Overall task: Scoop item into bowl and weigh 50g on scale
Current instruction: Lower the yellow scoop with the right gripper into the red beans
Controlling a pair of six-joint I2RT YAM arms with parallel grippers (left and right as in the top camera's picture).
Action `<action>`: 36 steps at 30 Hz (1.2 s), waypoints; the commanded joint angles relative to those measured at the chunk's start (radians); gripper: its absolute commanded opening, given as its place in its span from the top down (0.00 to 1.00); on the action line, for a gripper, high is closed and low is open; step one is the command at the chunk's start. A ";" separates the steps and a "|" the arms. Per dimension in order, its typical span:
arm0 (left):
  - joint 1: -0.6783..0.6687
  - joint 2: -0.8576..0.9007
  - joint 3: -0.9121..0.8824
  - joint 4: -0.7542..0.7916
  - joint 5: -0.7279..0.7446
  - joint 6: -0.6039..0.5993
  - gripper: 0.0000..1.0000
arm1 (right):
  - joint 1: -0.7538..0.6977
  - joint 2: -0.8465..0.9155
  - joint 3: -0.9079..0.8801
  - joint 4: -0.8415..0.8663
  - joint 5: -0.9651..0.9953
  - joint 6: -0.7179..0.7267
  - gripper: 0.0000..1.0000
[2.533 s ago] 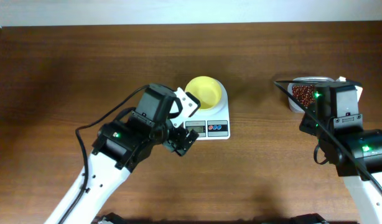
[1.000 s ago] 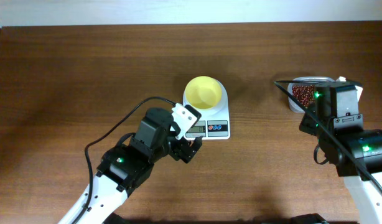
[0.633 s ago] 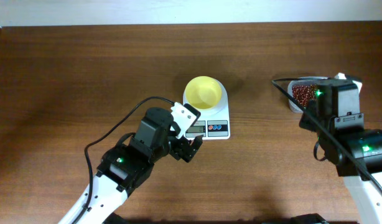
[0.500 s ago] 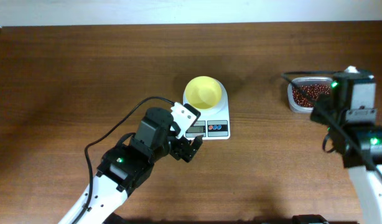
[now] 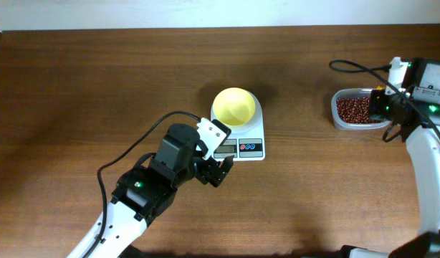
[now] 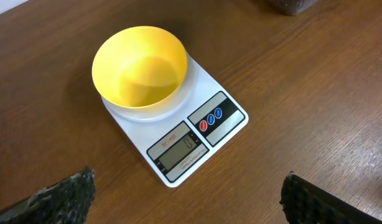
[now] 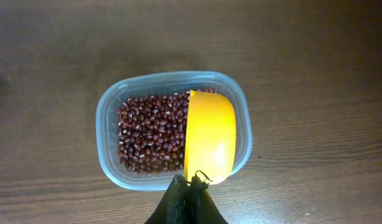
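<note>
Gripping a yellow scoop (image 7: 209, 137) by its near end in the closed right tool (image 7: 190, 198), over the right half of a clear tub (image 7: 107, 146). Held with the long axis pointing straight away from the tool, across the tub's short side. To load, probably needs a sideways sweep leftward into the beans (image 7: 150, 134) spread across the tub below. Then a long carry left to the bowl (image 6: 139, 65), sitting empty on the scale (image 6: 206, 121), well apart from the tub. Hovering with the left tool (image 6: 191, 202) spread wide and empty, just in front of the scale, nearer to it than the right tool.
</note>
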 commanded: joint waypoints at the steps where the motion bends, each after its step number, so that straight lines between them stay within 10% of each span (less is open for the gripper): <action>1: -0.002 0.003 -0.009 0.001 0.003 -0.013 0.01 | -0.005 0.049 0.017 0.010 -0.012 -0.057 0.96; 25: -0.002 0.003 -0.009 0.002 0.003 -0.013 0.01 | -0.005 0.201 -0.016 0.018 -0.007 -0.104 0.96; 36: -0.002 0.003 -0.009 0.002 0.003 -0.013 0.01 | -0.151 0.201 -0.029 0.014 -0.304 -0.040 0.96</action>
